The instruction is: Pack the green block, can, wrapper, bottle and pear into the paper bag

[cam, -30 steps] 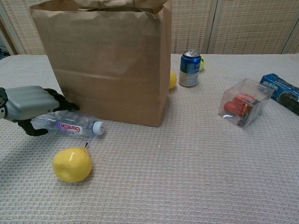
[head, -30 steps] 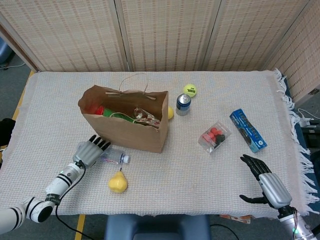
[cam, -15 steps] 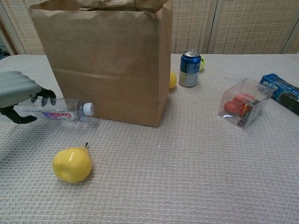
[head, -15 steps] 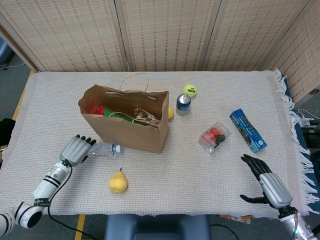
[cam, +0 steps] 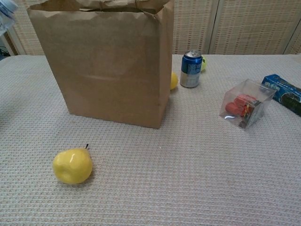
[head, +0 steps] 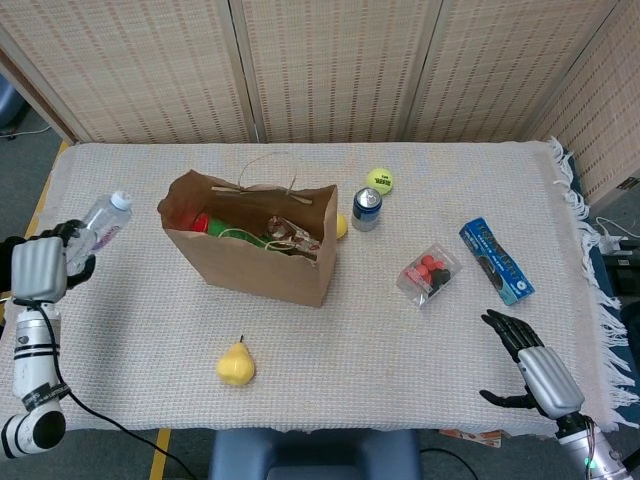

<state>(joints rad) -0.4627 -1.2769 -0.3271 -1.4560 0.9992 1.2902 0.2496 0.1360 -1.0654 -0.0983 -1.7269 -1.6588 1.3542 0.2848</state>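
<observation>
Woven screens behind white-clothed table; paper bag stood upright left of centre; bottle gripped by left hand, raised at table's left edge, cap up; right hand hung empty at near right, fingers spread; pear lain before bag; can stood right of bag.

The paper bag stands upright on the table, left of centre. The pear lies in front of it, near the front edge. The can stands just right of the bag's far corner, a ball behind it. Further right sit a clear box and a packet. At far left, the left robot hand holds the bottle above the table's edge.
</observation>
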